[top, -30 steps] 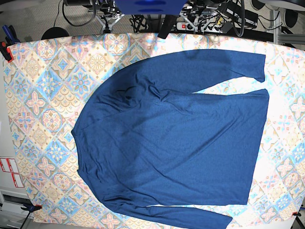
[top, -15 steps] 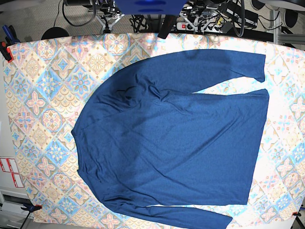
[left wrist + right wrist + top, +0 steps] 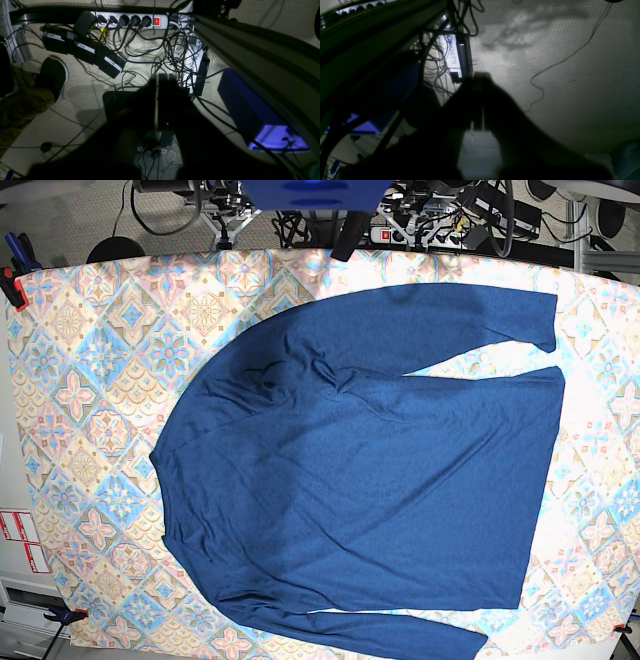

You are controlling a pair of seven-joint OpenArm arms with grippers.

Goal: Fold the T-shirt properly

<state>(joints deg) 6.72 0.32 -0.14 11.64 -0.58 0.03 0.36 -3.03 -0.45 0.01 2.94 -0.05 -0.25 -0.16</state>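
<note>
The T-shirt (image 3: 360, 470), plain dark navy with long sleeves, lies spread flat on the patterned table cover (image 3: 90, 380) in the base view. Its neck points left and its hem right; one sleeve (image 3: 470, 315) runs along the top, the other (image 3: 400, 630) along the bottom edge. Neither arm reaches over the table in that view. In the left wrist view my left gripper (image 3: 158, 77) hangs over the floor and cables, jaws pressed together with nothing between them. Seen from the right wrist camera, my right gripper (image 3: 478, 75) is likewise shut and empty above the floor.
Behind the table's far edge sit a power strip (image 3: 130, 20), tangled cables (image 3: 172, 50) and black power bricks (image 3: 82, 50). A blue box (image 3: 252, 112) stands on the floor beside a metal frame rail (image 3: 250, 42). Red clamps (image 3: 12, 285) hold the cover at the left corners.
</note>
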